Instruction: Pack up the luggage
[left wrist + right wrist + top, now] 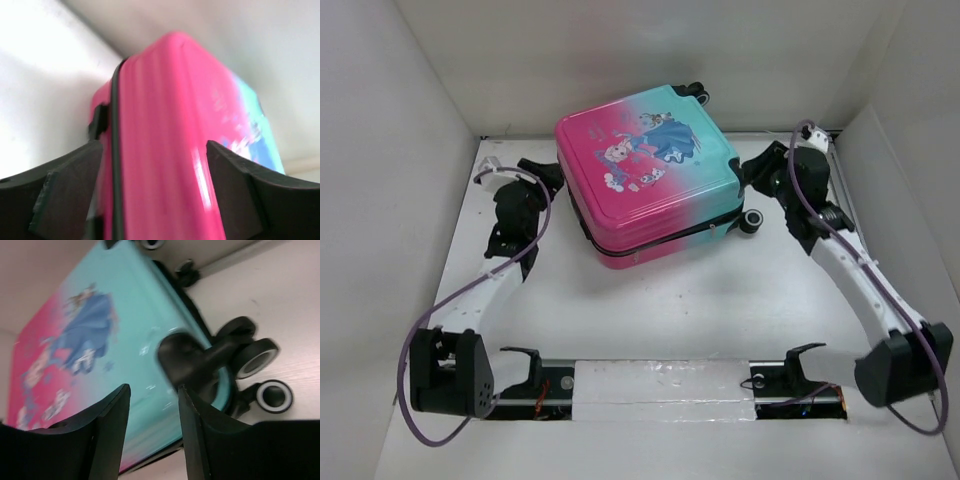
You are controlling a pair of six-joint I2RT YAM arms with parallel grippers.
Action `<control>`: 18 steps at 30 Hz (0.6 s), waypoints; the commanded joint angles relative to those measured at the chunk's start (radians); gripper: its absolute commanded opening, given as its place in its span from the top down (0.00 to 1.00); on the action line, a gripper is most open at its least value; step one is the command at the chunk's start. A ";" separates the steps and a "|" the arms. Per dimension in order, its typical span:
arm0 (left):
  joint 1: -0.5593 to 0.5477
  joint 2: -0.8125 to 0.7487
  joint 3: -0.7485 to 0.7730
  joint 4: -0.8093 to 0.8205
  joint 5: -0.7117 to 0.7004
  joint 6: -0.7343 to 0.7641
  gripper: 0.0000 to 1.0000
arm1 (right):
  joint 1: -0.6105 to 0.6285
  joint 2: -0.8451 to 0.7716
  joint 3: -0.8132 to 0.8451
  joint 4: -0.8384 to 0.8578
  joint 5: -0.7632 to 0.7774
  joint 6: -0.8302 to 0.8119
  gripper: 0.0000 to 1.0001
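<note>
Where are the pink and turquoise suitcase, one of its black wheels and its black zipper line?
Pink-to-turquoise hard-shell suitcase (645, 175), top view, lid centre.
Black wheel (256, 359), right wrist view, hub.
Black zipper trim (116, 150), left wrist view, mid-seam.

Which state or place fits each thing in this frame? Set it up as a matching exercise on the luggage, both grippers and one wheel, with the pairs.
Things:
1. luggage
2. left gripper
3. right gripper
4. wheel

Descriptions:
A. open, facing the turquoise shell
B. closed, lying flat with the print side up
C. black with a pale ring
D. open, facing the pink shell

Pairs: 1-B, 2-D, 3-A, 4-C
</note>
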 commanded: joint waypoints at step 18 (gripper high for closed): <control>0.217 1.245 1.685 -0.676 0.538 0.246 0.23 | 0.005 -0.175 -0.291 0.103 0.038 0.084 1.00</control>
